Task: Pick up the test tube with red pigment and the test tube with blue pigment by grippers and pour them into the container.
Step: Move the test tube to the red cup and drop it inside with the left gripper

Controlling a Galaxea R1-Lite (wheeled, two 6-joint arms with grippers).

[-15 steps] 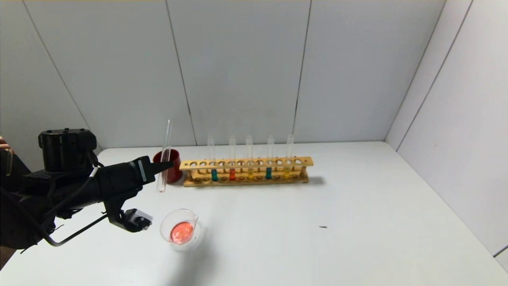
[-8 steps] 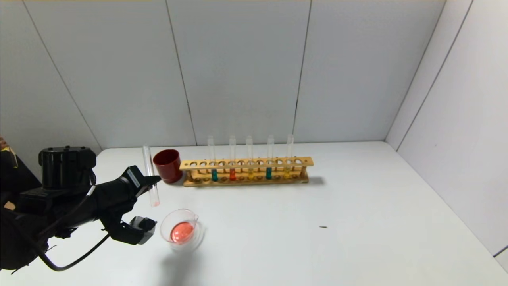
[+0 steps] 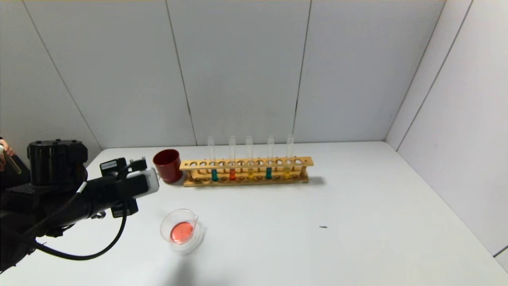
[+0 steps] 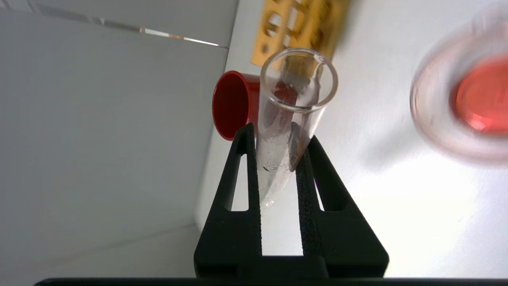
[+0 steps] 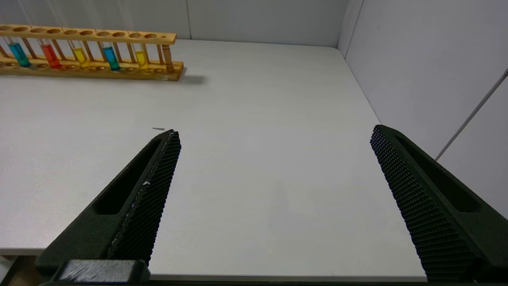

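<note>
Left tool (image 4: 278,149): clamped on an emptied test tube (image 4: 291,119), held above the left part of the bench (image 3: 357,222), between the red cup (image 3: 167,165) and the container (image 3: 180,230); in the head view the tube is hidden behind the wrist.

Held tube, axis: in the left wrist view its open mouth faces the camera and its long axis runs back between the fingers (image 4: 307,198); only droplets cling inside, no column of liquid shows.

Container: stands upright on the bench near the front left, with a shallow pool of orange-red liquid in it.

Step in hand (judgement): the red pour looks done; the empty tube most likely goes into the red cup just beside the rack (image 3: 246,171). To do it well, bring the tube upright over the cup's mouth, lower until it is inside the rim, then release gently so that the glass does not drop or tip the cup.

Test tube with blue pigment (image 3: 214,165): upright in the rack, long axis vertical, mouth up; a second teal tube (image 3: 269,163) stands farther right.

Test tube with red pigment (image 3: 232,165): one upright in the rack, mouth up.

Right tool (image 5: 274,186): fingers spread wide, holding nothing, over the bench's right side.
</note>
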